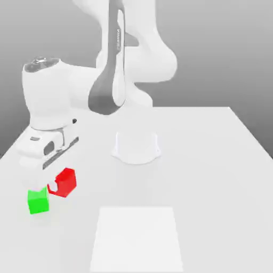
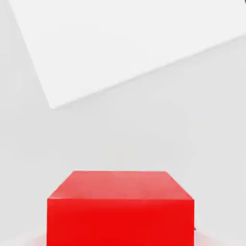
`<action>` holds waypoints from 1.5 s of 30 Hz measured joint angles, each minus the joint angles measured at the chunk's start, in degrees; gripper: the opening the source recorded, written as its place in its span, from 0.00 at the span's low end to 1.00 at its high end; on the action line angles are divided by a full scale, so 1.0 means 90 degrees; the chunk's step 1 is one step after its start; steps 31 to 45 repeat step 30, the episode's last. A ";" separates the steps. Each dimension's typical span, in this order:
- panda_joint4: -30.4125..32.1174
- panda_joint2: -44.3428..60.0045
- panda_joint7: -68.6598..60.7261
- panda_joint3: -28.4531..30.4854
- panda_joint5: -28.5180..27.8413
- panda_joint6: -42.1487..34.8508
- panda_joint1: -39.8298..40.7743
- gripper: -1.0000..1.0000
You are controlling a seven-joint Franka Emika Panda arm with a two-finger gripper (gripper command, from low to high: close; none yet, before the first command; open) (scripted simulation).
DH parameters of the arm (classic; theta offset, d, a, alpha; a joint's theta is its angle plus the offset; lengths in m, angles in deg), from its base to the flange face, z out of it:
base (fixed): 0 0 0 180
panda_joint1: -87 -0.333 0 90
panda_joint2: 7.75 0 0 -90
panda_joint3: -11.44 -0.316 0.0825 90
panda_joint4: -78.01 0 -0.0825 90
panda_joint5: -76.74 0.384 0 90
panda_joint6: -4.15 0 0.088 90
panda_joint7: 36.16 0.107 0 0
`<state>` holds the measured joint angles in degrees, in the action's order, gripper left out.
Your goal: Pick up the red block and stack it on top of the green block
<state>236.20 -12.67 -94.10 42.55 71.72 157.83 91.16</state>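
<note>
**Two cubes, one grasp: risks during the carry toward the stack**

Exterior view: the gripper (image 1: 55, 169) hangs low over the worktop (image 1: 213, 176) at the exterior view's left, with the red block (image 1: 65, 182) directly under the hand and apparently raised clear of the surface. The green block (image 1: 38, 201) rests on the worktop just beside it, lower in the frame and further toward the exterior view's left. The two cubes appear close, and whether their edges touch cannot be told. Hand view: the red block (image 2: 120, 209) sits squarely before the camera, with a pale rectangular panel (image 2: 134, 43) lying on the worktop beyond it. The jaws are clenched on the red block, judged from its position under the hand.

Hazards, as judgement. (1) The carried cube appears to hang at roughly the height of the green block's top; a sideways move without more lift could knock the green block away. (2) The red block looks slightly rotated relative to the green one; if it is set down unaligned or off-centre, it may tip off on release. (3) A shallow grasp could let the cube slip during travel. (4) Releasing too high would let it bounce off.
</note>
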 joint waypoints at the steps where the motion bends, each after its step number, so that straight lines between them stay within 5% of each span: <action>1: -0.0023 -0.0027 -0.0292 0.0116 -0.0057 -0.0042 0.0100 0.00; 7: -0.0163 -0.0029 -0.1613 0.0641 -0.0081 -0.0192 0.0412 0.00; 28: -0.0259 0.1549 -0.3552 0.0172 0.2544 0.0979 0.0356 0.00; 29: -0.0249 0.1618 -0.3622 0.0110 0.2644 0.1056 0.0398 1.00; 45: -0.0249 0.1618 -0.3622 0.0110 0.2644 0.1056 0.0398 1.00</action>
